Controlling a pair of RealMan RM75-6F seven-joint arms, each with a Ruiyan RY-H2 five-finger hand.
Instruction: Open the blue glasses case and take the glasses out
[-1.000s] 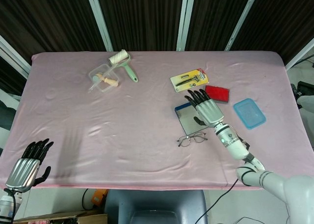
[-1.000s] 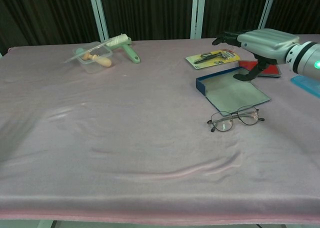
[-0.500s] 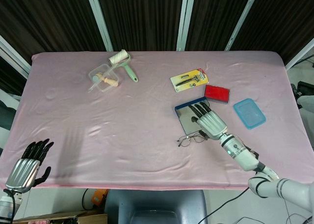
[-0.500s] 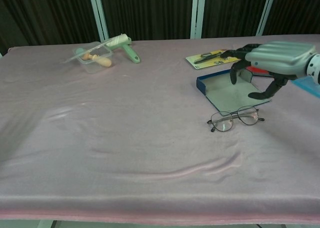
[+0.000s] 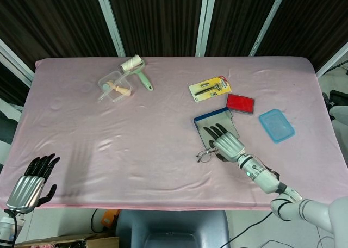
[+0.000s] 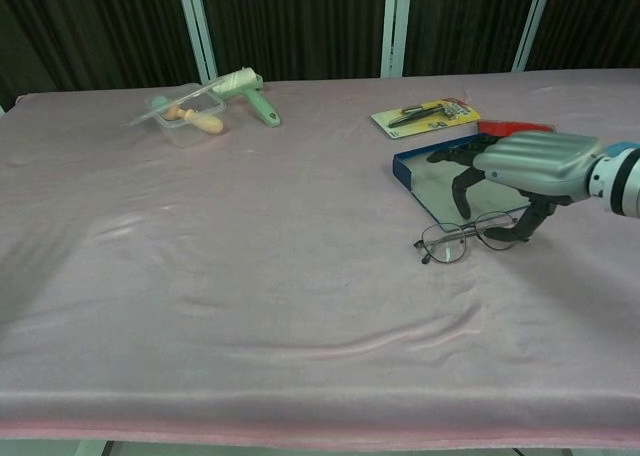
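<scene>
Lying folded: thin wire-rimmed glasses (image 6: 468,237)

The blue glasses case (image 6: 450,181) lies open and flat on the pink cloth, grey lining up. The thin wire-framed glasses (image 6: 466,238) rest lenses upright on the cloth just in front of it.

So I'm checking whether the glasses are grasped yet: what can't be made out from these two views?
- Head view: the silver right hand covers the right part of the thin wire-framed glasses.
- Chest view: its thumb reaches the frame, contact unclear.
- Open blue glasses case: near right part hidden by the hand.
- Left hand: only in head view, at the corner.
</scene>
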